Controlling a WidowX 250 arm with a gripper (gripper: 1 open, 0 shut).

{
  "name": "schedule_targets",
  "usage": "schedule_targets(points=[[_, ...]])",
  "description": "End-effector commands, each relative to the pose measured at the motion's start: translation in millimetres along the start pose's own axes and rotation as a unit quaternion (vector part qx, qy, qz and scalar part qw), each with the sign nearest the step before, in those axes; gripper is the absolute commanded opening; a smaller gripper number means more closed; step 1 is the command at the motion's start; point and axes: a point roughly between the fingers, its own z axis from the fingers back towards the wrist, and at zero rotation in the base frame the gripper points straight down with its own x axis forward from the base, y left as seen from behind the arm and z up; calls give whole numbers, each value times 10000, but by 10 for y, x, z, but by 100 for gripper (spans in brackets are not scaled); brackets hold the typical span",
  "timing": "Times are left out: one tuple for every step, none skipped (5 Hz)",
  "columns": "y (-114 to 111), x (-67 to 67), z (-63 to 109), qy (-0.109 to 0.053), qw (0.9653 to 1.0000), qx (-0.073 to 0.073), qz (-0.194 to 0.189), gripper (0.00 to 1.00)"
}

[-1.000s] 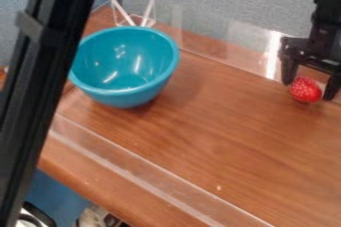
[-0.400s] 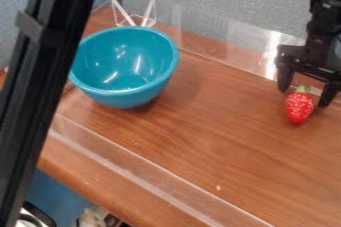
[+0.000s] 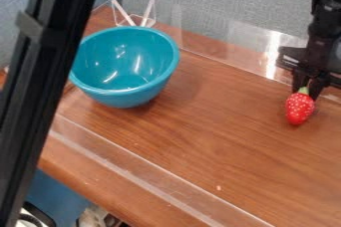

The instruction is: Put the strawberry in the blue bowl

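Note:
The strawberry [image 3: 301, 110] is small and red with a green top and stands on the wooden table [image 3: 186, 121] at the far right. My gripper [image 3: 308, 85] comes down from above and is shut on the strawberry's leafy top, with the red body showing below the fingertips. The blue bowl [image 3: 124, 64], round, deep and teal, sits on the table at the left, well apart from the gripper, and holds nothing.
A thick black pole [image 3: 51, 82] slants across the left foreground and hides part of the table edge. A white wire-like object [image 3: 135, 14] stands behind the bowl against the grey wall. The table's front edge [image 3: 120, 186] runs diagonally at the bottom.
The gripper's fingers, open around the strawberry a second ago, have closed on its top. The strawberry now sits slightly lower in the frame and stands upright.

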Motion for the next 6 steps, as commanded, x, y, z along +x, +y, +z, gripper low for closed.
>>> schedule_targets(points=[[-71,70,275,-338,9994,-46,-109,0],[-73,65,326,-383,9992,-43,-144,0],[-72,58,386,-431,9989,-39,-179,0],[-71,55,438,-482,9986,-36,-212,0],[-8,45,598,-566,9982,-2,-204,0],[120,40,904,-766,9970,88,-118,0]])
